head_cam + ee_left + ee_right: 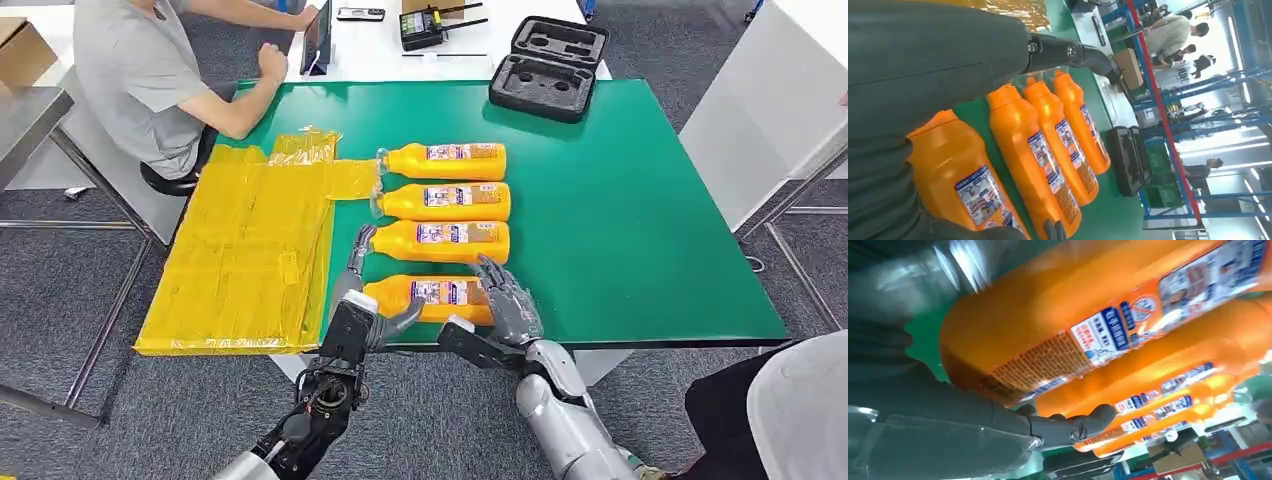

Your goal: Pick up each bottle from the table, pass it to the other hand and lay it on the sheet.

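Hands [365, 310] [510, 298] are open at opposite ends of nearest bottle [430, 297] on table [640, 220].

4 bottles [445, 226] lie packed side by side; wide bare green table [650, 230] lies right.

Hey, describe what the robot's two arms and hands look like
Both arms are silver metal with rounded shells. The left arm's forearm shows black joint parts and exposed cabling. The left hand and right hand are grey, with a ribbed grey cover, thick grey thumbs and darker jointed fingers.
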